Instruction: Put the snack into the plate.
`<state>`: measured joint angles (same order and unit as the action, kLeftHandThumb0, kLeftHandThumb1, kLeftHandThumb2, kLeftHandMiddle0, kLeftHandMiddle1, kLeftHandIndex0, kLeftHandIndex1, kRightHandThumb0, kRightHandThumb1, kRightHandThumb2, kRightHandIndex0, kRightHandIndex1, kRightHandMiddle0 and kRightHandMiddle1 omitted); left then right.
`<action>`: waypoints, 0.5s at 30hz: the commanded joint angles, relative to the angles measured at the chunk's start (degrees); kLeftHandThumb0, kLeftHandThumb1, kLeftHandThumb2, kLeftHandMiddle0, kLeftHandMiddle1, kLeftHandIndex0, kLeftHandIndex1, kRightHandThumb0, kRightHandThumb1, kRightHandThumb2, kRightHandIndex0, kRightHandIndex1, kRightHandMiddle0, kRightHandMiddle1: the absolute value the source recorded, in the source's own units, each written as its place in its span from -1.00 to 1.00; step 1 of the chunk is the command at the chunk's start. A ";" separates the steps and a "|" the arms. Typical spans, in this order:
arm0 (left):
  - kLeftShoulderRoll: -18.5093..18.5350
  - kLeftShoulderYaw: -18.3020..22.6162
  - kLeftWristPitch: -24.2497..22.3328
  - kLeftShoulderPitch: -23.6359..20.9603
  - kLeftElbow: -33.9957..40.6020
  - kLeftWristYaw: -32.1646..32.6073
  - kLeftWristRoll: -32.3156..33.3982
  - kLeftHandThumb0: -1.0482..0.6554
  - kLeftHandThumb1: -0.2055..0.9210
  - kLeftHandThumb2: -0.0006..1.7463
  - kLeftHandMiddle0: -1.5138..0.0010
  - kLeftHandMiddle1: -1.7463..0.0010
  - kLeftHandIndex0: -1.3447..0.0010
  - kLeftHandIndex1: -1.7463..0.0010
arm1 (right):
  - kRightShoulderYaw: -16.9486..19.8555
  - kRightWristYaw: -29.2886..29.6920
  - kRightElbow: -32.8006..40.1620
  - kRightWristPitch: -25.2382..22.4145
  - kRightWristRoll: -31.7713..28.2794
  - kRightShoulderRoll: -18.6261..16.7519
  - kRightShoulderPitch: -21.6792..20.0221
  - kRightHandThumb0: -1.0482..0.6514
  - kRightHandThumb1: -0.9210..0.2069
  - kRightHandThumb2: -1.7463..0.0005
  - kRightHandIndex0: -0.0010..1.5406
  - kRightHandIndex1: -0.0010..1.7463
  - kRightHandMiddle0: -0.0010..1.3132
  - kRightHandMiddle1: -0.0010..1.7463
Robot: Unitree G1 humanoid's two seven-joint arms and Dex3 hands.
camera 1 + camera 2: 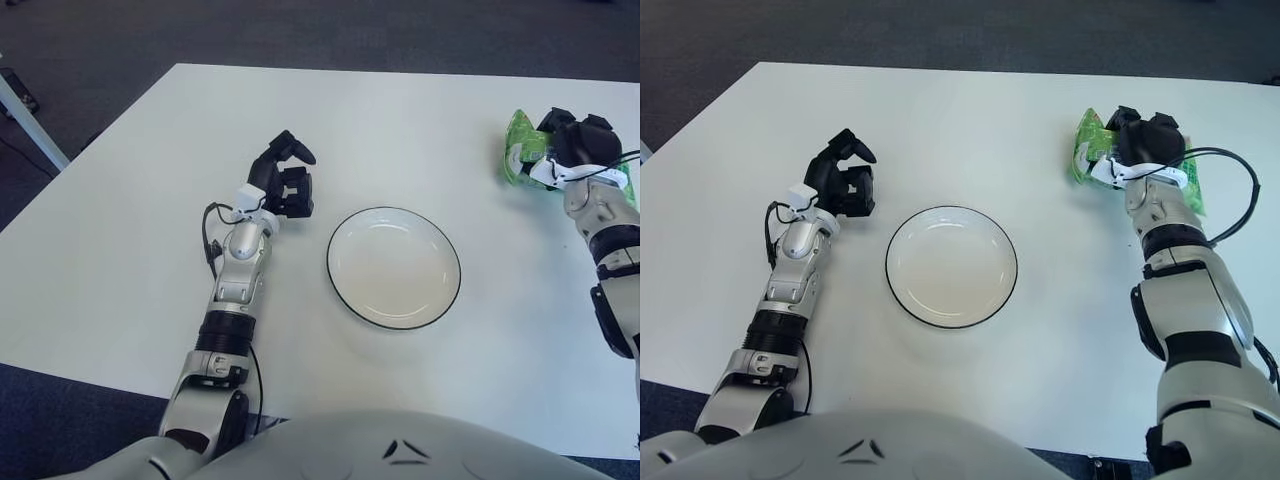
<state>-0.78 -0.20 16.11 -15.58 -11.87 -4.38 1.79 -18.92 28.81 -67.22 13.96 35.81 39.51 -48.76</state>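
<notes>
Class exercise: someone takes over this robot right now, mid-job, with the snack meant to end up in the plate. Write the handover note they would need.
Right hand: fingers closed on the green snack bag, at the far right of the table, to the right of the plate and further from the robot.
Left hand: idle, holds nothing, fingers curled, showing just left of the plate.
Plate: white with a dark rim, at the table's centre, nothing in it.
Done: snack grasped.
Left: carry the bag left and toward the robot until it is over the plate, release it there, withdraw the right hand.
</notes>
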 commanded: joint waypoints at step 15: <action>-0.17 -0.20 1.07 3.92 -4.88 -0.14 -0.17 -0.32 -0.01 0.46 -0.72 -1.00 0.13 -1.00 | 8.88 -13.69 21.67 -2.95 -9.21 0.11 4.73 0.85 0.32 -0.70 -0.06 1.00 0.48 1.00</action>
<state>-0.63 -0.19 16.67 -16.26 -13.44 -4.39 1.72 -12.05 17.64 -51.91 12.80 28.31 39.40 -45.56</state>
